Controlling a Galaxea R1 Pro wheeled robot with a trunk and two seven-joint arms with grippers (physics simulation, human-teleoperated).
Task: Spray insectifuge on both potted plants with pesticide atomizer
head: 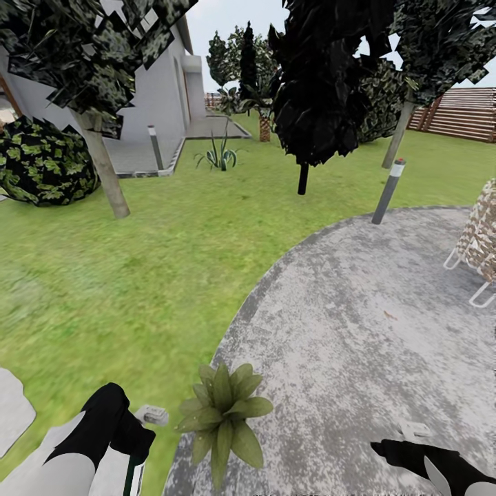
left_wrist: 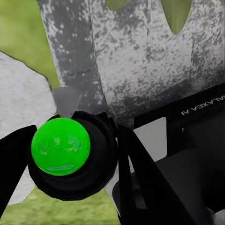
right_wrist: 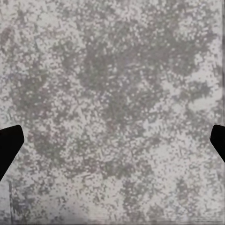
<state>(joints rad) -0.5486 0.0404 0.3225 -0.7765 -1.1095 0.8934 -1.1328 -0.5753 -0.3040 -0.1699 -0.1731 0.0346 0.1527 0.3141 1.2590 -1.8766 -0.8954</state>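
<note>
Your landmark is the patio point(head: 358, 310). A potted plant point(head: 224, 413) sits on its near left edge, lawn point(head: 138, 255) stretches to its left, a bollard lamp point(head: 388, 191) stands at its far edge, and a chair point(head: 482, 241) rests on its right side.

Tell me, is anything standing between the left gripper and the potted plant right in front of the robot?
Nothing visible does. In the head view, the left gripper sits just beside the potted plant at the patio's edge, with only bare grass and paving between them.
</note>
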